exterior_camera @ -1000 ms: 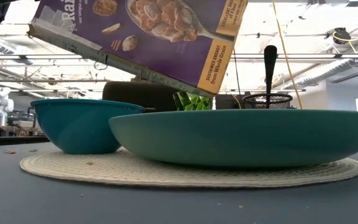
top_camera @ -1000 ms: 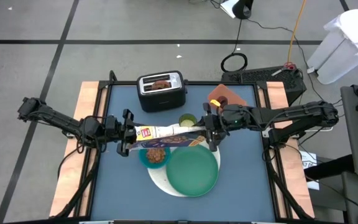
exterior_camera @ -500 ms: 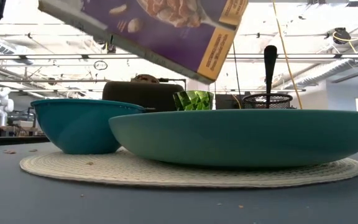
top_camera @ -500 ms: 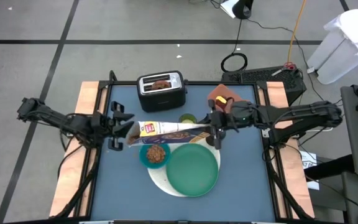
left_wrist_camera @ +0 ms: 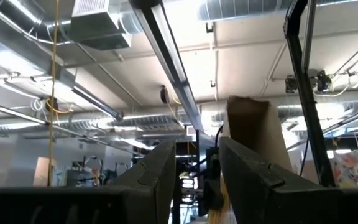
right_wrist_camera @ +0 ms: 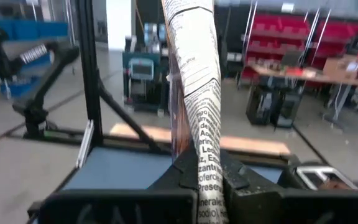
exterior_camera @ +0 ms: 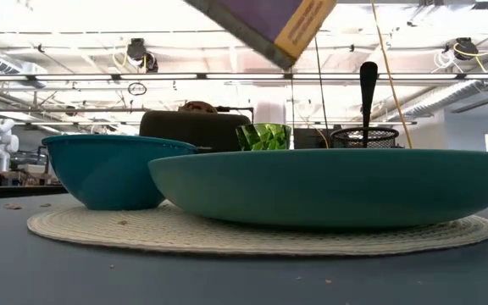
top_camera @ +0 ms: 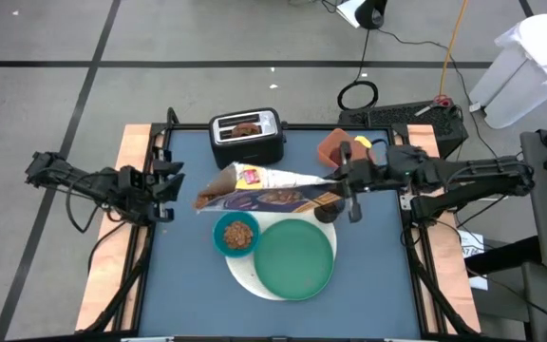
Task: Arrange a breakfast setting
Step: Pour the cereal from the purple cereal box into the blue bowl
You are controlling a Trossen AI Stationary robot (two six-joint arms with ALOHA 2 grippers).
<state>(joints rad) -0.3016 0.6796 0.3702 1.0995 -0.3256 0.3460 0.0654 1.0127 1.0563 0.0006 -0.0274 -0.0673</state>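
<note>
A purple cereal box (top_camera: 269, 195) hangs tilted above the table, over the far rim of the blue bowl (top_camera: 236, 234) and the green plate (top_camera: 295, 258). My right gripper (top_camera: 343, 192) is shut on its right end. My left gripper (top_camera: 170, 190) stands open off the box's crumpled left end, apart from it and tipped upward. Bowl and plate rest on a white round mat (top_camera: 243, 277); the bowl holds cereal. The lime cup (exterior_camera: 263, 136) and a black mesh cup (exterior_camera: 359, 135) with the spoon (exterior_camera: 368, 89) standing in it are behind the plate. My right gripper pinches the box's right end (right_wrist_camera: 199, 163) between its two fingers, which dent the narrow printed side inward. The fingers come level from the table's right and lie along the box. The box reaches up and out toward the left, lifted clear of everything.
A silver toaster (top_camera: 246, 138) with a bagel (top_camera: 246, 127) in its slot stands at the far edge. An orange tray (top_camera: 342, 147) lies at the far right. The table's near left and near right corners are bare.
My left gripper has let go of the box's left end and drawn back toward the table's left edge, tipping upward. My right gripper has carried the box up and toward the right edge; the box, earlier slanting down toward the right, now hangs higher and slants more steeply.
</note>
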